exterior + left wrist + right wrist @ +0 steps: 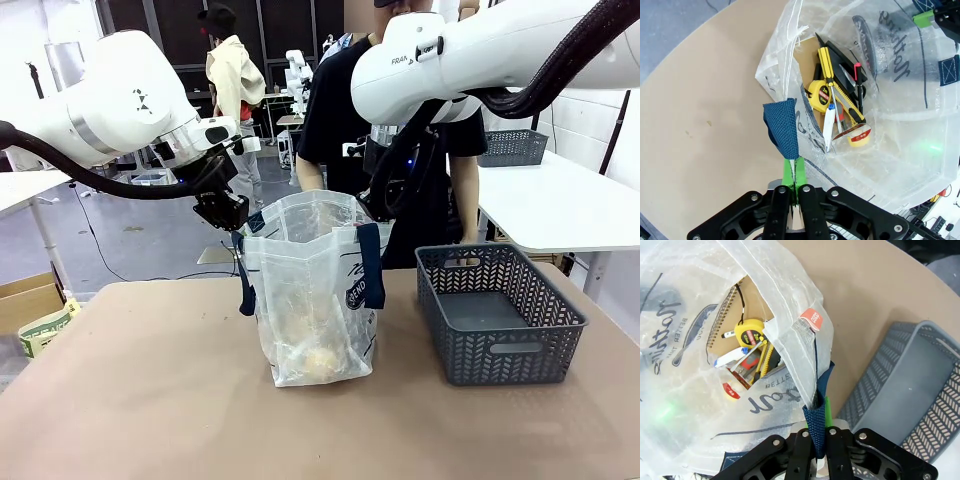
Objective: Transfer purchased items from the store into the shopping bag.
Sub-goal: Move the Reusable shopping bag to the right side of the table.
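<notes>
Shopping bag film veils items, perhaps tools.

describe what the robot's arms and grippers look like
The left arm and right arm are glossy white with rounded joints, each trailing a thick black ribbed hose. The right arm bears small dark lettering. The left gripper and right gripper are black and angular with green pads.

Robotics lab in an open hall. White left arm and right arm flank a brown-topped table. White side table, bare grey floor, cardboard box, dark partition panels behind.
</notes>
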`<state>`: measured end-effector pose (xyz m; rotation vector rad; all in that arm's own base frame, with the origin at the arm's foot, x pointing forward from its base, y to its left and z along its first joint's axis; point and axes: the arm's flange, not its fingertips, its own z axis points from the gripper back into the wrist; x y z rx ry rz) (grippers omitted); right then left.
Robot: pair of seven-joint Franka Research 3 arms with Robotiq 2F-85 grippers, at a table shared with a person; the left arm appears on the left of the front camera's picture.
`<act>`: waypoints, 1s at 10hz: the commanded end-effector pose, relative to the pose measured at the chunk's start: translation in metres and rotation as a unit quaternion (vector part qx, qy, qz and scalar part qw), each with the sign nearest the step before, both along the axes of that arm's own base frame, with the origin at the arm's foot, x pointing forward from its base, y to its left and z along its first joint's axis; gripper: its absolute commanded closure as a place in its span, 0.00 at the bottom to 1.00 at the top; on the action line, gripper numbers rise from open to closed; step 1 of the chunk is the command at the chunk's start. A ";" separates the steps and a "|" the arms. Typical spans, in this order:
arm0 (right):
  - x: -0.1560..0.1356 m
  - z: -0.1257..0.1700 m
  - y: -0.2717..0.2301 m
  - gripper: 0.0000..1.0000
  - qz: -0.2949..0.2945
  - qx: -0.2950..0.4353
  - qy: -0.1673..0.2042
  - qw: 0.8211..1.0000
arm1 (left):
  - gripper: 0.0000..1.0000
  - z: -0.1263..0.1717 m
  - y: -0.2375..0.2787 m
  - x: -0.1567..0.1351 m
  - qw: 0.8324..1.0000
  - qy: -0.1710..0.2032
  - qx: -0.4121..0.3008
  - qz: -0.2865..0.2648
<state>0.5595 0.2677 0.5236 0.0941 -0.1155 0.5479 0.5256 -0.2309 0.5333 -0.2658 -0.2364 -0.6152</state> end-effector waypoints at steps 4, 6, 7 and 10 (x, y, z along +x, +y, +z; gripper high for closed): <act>0.000 -0.001 -0.001 1.00 -0.001 -0.001 0.002 1.000 | 1.00 -0.001 -0.001 -0.001 1.000 0.003 0.000 0.005; 0.000 -0.001 -0.001 1.00 -0.001 -0.001 0.002 1.000 | 1.00 -0.001 -0.001 -0.001 1.000 0.003 0.000 0.005; 0.000 -0.001 -0.001 1.00 -0.001 -0.001 0.002 1.000 | 1.00 -0.001 -0.001 -0.001 1.000 0.003 0.000 0.005; 0.000 -0.001 -0.001 1.00 -0.001 -0.001 0.002 1.000 | 1.00 -0.001 -0.001 -0.001 1.000 0.003 0.000 0.005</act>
